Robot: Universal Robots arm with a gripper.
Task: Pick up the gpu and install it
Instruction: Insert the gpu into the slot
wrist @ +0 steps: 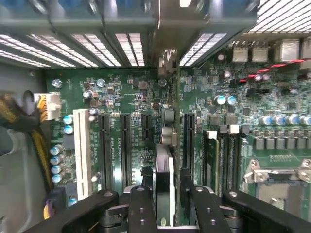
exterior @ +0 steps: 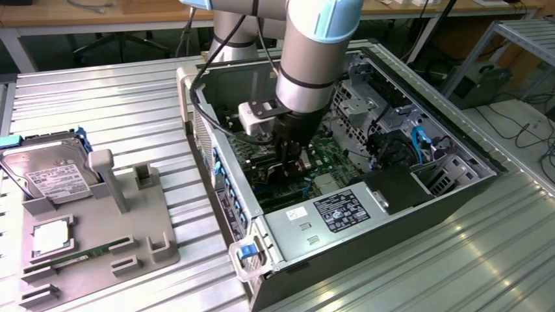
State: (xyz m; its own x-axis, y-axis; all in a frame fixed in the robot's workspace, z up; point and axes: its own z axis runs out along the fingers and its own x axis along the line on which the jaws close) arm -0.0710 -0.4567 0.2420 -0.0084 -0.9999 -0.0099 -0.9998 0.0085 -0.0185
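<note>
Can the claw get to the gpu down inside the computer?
Probably yes: the claw already straddles the gpu, which stands on edge among the motherboard slots, with nothing between them.

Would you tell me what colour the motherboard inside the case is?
Green motherboard, clearest in the wrist view.

Bright glare on ribbed table (exterior: 485, 247); wrist view perhaps slightly blurred.

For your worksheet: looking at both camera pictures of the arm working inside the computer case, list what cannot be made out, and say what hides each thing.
- Exterior view: the gripper tips and the gpu's lower edge are hidden by the arm and the case wall.
- Wrist view: the gpu is seen edge-on between the fingers; its fan face is hidden.
- Wrist view: whether the card is fully seated in its slot cannot be told.
</note>
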